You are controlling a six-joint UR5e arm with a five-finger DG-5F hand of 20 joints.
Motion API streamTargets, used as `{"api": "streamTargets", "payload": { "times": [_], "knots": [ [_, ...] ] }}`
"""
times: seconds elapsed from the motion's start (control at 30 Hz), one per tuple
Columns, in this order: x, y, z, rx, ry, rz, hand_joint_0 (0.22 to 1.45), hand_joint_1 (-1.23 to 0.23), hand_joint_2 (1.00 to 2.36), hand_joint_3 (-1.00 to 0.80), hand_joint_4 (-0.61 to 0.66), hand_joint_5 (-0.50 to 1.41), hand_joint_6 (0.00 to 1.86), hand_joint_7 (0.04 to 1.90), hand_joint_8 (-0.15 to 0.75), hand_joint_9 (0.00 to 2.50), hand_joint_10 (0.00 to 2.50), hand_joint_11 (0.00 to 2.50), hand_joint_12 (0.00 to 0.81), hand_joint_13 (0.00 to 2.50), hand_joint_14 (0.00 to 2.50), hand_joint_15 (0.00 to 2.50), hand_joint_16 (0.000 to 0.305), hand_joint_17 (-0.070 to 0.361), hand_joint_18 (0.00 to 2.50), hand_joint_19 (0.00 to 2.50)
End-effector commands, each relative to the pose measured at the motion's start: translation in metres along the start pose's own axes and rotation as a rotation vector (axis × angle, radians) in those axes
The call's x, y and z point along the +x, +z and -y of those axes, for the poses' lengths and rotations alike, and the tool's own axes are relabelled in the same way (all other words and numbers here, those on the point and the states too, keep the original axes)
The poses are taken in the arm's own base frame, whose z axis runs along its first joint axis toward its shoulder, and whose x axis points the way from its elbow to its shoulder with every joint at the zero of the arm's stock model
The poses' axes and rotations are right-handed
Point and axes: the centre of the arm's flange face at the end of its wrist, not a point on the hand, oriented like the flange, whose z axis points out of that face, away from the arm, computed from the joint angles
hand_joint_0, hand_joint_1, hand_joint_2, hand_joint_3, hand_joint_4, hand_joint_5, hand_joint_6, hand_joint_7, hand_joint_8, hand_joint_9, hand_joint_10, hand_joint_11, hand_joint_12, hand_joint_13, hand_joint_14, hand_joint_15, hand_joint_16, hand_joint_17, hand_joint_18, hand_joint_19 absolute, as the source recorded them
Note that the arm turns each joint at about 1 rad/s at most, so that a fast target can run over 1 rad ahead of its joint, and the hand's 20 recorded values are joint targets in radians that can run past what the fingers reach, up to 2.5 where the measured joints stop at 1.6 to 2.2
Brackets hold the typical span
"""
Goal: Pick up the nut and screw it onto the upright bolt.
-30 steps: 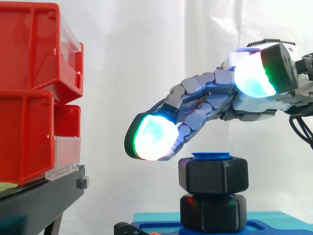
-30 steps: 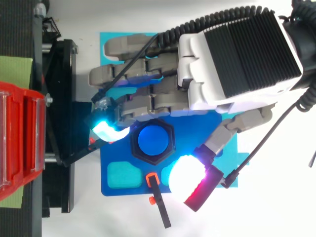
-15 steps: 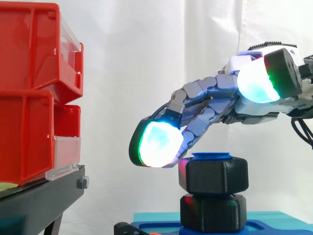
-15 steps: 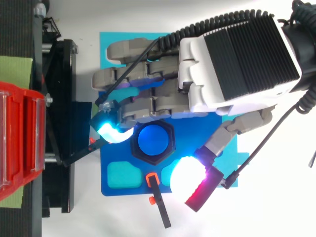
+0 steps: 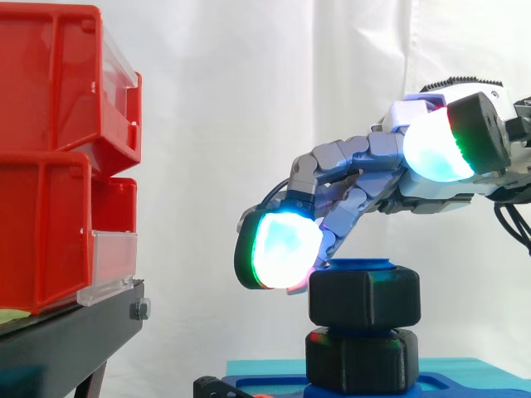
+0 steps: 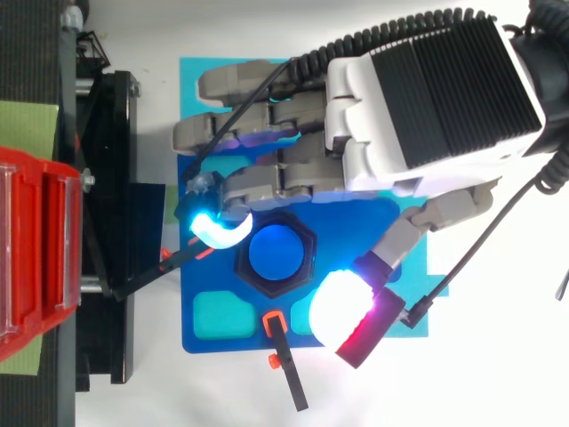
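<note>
1. Fingers: one glowing fingertip pad (image 5: 282, 249) sits against, or just beside, the upper left edge of the nut (image 5: 363, 297); contact cannot be confirmed. The other fingers lie loosely bent behind it, clamped on nothing.
2. Thumb: the thumb pad (image 5: 433, 145) is raised well above the nut, apart from the fingers.
3. Hand (image 6: 427, 89): splayed, spanning the nut from above.
4. Nut: seated on the upright bolt (image 6: 276, 252), whose blue tip shows just above it. A second black hex body (image 5: 361, 361) sits directly below, on the blue fixture plate (image 6: 231, 342).
5. Risk: a one-sided push would likely slip off a hex corner, as no thumb pressure opposes it.
6. Risk: a downward load from the fingers may bind the thread.
</note>
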Motion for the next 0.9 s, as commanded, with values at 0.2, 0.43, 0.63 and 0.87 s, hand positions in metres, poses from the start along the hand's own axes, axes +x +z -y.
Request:
{"api": "streamTargets", "payload": {
  "times": [0.2,0.43,0.63,0.87],
  "knots": [
    [-0.003,-0.005,0.007,0.005,-0.003,0.002,0.50,-0.19,1.00,-0.50,0.19,-0.03,0.50,1.38,0.246,0.58,0.00,0.00,0.270,0.30,0.00,0.00,0.025,0.056,0.00,0.00],
    [-0.005,-0.010,0.015,0.005,-0.007,0.001,0.51,-0.23,1.00,-0.50,0.14,0.00,0.50,1.51,0.246,0.68,0.00,0.00,0.245,0.39,0.00,0.00,0.020,0.046,0.00,0.00],
    [-0.007,-0.014,0.021,0.006,-0.007,0.000,0.52,-0.24,1.00,-0.50,0.12,0.02,0.50,1.53,0.245,0.76,0.00,0.00,0.233,0.47,0.00,0.00,0.017,0.039,0.03,0.00],
    [-0.009,-0.019,0.026,0.002,-0.006,-0.003,0.52,-0.25,1.00,-0.50,0.10,0.04,0.50,1.53,0.242,0.85,0.00,0.00,0.217,0.53,0.00,0.00,0.014,0.032,0.09,0.00]
  ]
}}
